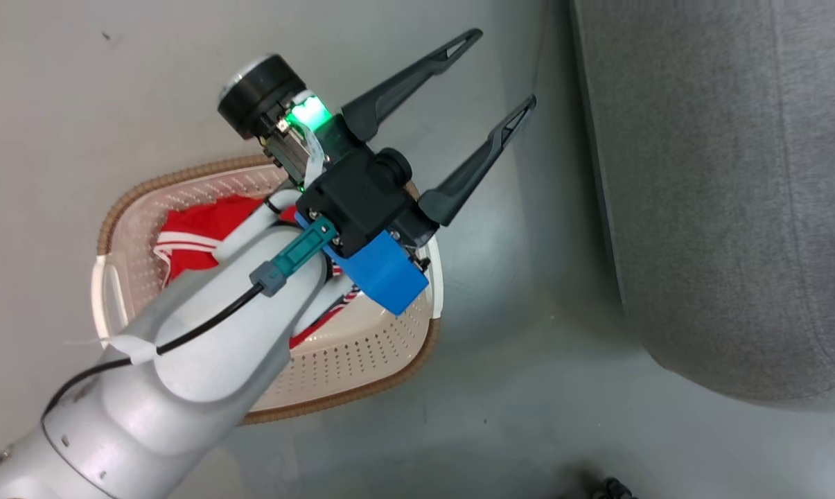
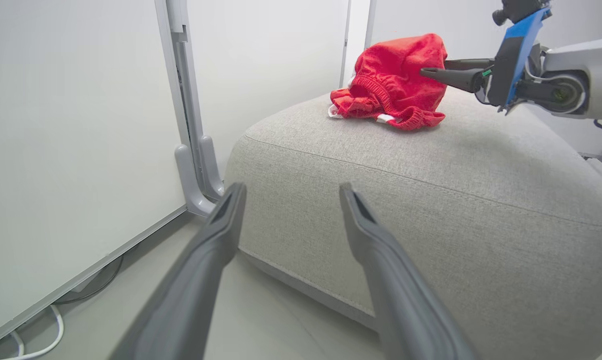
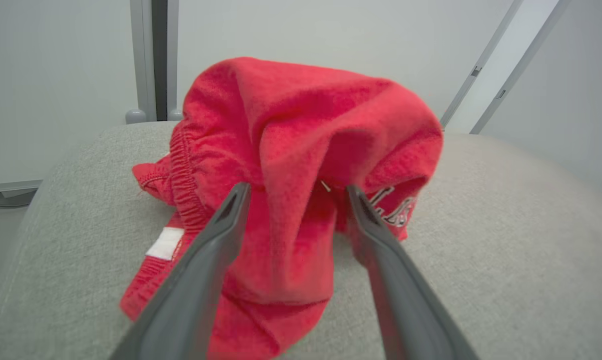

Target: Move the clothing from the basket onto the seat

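Red white-trimmed cloth [image 1: 202, 232] in the cream perforated plastic basket [image 1: 348, 357] lies behind, seemingly beneath, the spread-fingered, empty left gripper [image 1: 504, 67] (the nearer arm).

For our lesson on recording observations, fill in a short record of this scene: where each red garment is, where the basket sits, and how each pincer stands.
first garment: heaped on the sofa, top bunched up
second garment: in the basket, partly hidden by the left arm
basket: on the floor, apart from the sofa
left pincer: open, empty, fingers pointing toward the sofa
right pincer: open, one finger on each side of a fold of the first garment
task: one garment on the sofa, one left to move
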`<state>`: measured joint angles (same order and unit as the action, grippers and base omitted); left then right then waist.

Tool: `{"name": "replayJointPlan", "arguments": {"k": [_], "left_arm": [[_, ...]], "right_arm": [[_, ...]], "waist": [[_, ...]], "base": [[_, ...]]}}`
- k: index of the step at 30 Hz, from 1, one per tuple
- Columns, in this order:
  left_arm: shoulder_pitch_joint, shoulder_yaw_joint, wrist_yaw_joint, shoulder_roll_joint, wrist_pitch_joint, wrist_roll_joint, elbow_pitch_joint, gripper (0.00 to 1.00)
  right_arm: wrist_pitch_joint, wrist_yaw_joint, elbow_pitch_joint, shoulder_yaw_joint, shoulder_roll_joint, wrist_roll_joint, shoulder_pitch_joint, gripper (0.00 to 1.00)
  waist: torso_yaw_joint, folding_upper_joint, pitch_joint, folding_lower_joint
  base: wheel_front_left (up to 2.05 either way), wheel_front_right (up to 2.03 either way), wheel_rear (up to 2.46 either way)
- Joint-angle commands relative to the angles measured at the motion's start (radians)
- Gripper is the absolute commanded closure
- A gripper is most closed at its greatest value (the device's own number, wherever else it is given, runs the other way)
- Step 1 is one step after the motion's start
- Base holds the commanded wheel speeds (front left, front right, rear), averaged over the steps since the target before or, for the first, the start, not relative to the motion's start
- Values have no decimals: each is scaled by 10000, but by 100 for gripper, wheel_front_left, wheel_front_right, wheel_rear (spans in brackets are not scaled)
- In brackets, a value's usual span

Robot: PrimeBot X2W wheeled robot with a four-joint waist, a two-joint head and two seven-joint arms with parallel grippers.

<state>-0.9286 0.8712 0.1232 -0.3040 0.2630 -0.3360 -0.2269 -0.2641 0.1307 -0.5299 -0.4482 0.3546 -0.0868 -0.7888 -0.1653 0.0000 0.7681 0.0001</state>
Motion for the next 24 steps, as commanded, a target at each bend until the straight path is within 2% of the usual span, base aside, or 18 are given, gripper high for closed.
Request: {"name": "replayJointPlan", "arguments": {"k": [1,7,11,19,24], "left_arm": [[214,-153,-46,79,26,-52,59,0],[1356,-856,-67,470,26,-13,114,0],[2341,-1601,-162,641,26,114,251,0],[4323,-3469,-324,1021,26,643,929,0],[5372,-4659,-261,1323,26,961,1206,0]], "right_arm": [[-7,2,180,-43,-89,81,416,0],[-8,2,1364,267,-453,389,2246,0],[-7,2,2068,831,-593,396,3167,0],[-7,3,3191,1952,-1135,352,4218,0],[-6,2,3606,2474,-1446,295,4717,0]], "waist": [[76,0,-559,-1],[319,0,-1957,-1],[561,0,-2852,-1],[1302,0,-4277,-1],[1792,0,-5000,-1]], "base": [[0,0,0],[0,0,0],[0,0,0],[0,0,0],[0,0,0]]}}
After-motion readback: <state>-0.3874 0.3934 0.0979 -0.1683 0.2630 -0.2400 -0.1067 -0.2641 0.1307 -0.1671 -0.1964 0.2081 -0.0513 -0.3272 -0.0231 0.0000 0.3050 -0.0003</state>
